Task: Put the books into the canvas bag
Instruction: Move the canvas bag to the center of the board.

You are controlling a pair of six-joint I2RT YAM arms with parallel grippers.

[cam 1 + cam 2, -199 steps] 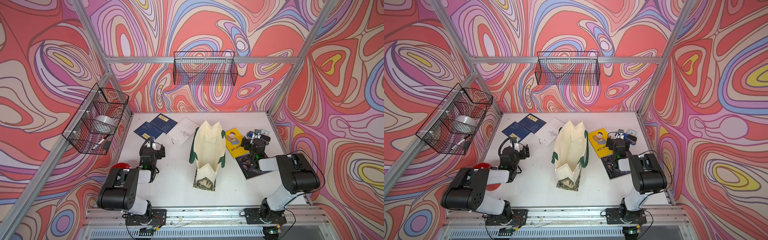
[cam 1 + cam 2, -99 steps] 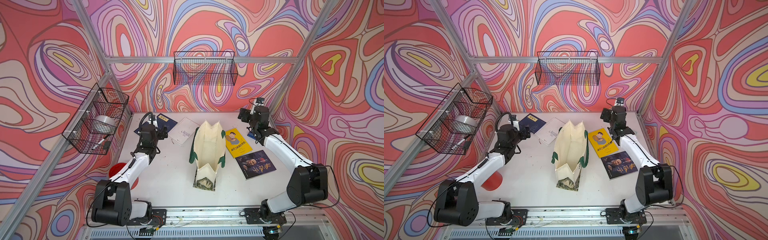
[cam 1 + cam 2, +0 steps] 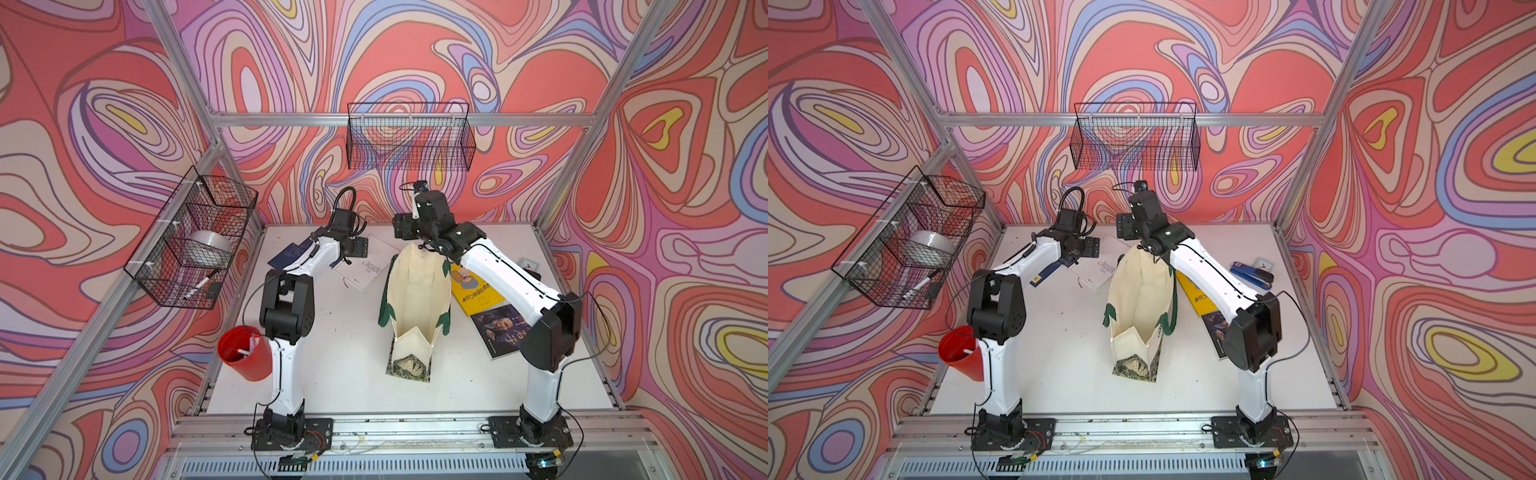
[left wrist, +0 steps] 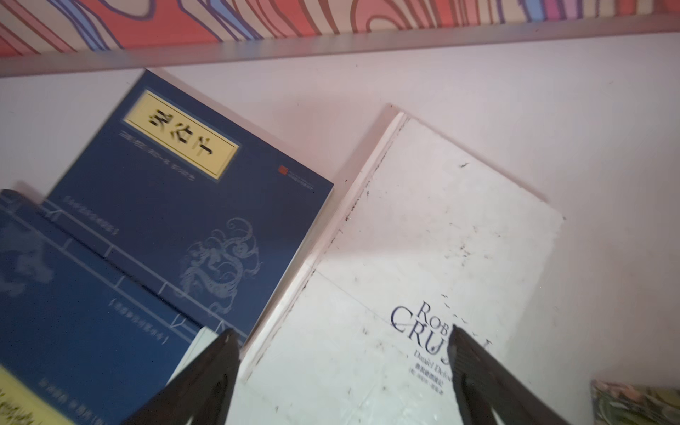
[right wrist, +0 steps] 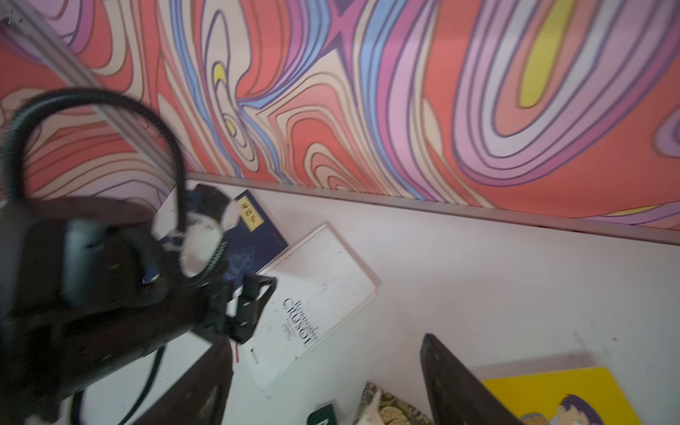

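The cream canvas bag [image 3: 415, 299] [image 3: 1138, 299] stands open mid-table, green handles hanging at its sides. Left of it lie a white book [image 3: 365, 270] [image 4: 423, 265] and two overlapping navy books [image 3: 286, 257] [image 4: 176, 206]. A yellow book [image 3: 473, 286] [image 5: 559, 393] and a dark book [image 3: 503, 328] lie on its right. My left gripper [image 3: 360, 249] [image 4: 340, 342] hovers open over the white book's near edge, holding nothing. My right gripper [image 3: 400, 230] [image 5: 327, 353] hangs open above the bag's far end [image 5: 386, 408], empty.
A red cup [image 3: 245, 353] stands at the front left beside my left arm. Black wire baskets hang on the left wall [image 3: 195, 245] and the back wall [image 3: 409, 137]. A blue stapler [image 3: 1252, 274] and a small card [image 3: 1262, 262] lie at the back right.
Both arms have stretched out from folded poses near the front. The left gripper went from over the navy books to the white book. The right gripper swung leftward to the bag's far end.
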